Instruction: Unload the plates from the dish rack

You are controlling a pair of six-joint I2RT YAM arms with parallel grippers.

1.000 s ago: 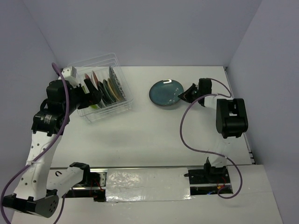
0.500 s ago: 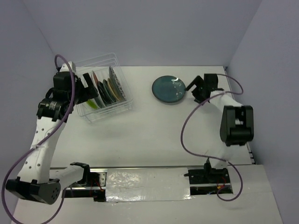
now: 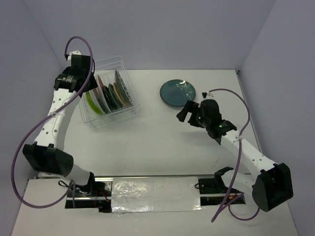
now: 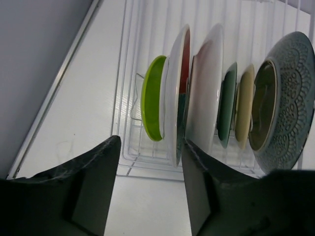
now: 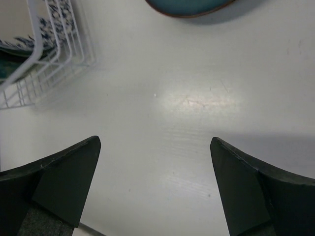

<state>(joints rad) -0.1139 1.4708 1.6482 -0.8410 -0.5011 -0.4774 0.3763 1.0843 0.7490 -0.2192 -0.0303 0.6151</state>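
The plates [image 4: 206, 88] stand on edge in the rack [image 3: 114, 120], far left; a teal plate [image 3: 178, 93] lies flat to its right. They are likely stiff, glazed, slippery and breakable, so pinch a top rim. The left tool [image 4: 150, 146] is half-open above them, the right tool [image 5: 155, 142] wide; both are empty.

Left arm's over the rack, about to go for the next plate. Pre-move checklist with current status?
1. Left gripper empty, jaws apart: ok.
2. Only one plate in line with its gap: not ok. In the left wrist view the lime green plate and the white-rimmed plate beside it both line up with the gap.
3. Dish rack contents upright in their slots: ok.
4. Right gripper open, empty, away from the rack: ok.
5. Teal plate flat on the table, apart from the right gripper: ok.
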